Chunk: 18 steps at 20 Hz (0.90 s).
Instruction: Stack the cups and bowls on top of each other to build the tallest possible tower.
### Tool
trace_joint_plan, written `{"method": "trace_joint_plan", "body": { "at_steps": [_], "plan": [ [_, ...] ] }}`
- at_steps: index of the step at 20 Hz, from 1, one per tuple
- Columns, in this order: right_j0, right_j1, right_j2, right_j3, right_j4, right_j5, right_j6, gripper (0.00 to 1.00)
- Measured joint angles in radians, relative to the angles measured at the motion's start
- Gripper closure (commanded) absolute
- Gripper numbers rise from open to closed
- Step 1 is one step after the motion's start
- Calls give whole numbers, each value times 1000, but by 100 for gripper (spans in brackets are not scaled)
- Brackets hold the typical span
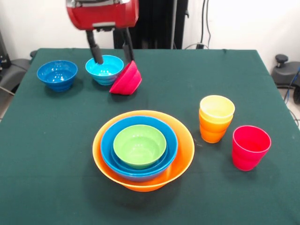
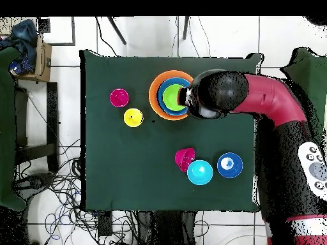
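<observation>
The gripper (image 1: 112, 52) is open and empty; the tilted red bowl rests beside the light-blue bowl (image 1: 104, 69). Tower (image 1: 143, 150) at 6 o'clock; stacked cups (image 1: 215, 118) at 4 o'clock.

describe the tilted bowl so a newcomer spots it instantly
Start at the green tablecloth's far side, where two blue glossy plastic bowls sit in a row. Just beside the light-blue bowl rests a glossy red-pink plastic bowl. It alone is tilted on its side.
</observation>
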Motion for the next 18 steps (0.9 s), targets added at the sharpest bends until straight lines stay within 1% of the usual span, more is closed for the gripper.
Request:
{"method": "trace_joint_plan", "body": {
  "at_steps": [8, 11, 12, 15, 18],
  "plan": [
    [-6, -68, 17, 143, -7, 0, 0, 0],
    [-9, -80, 26, 173, -17, 0, 0, 0],
    [-9, -84, 30, 190, -30, 0, 0, 0],
    [-10, -84, 33, 203, -47, -6, 0, 0],
    [-10, -84, 33, 222, -86, -30, 0, 0]
  ]
}}
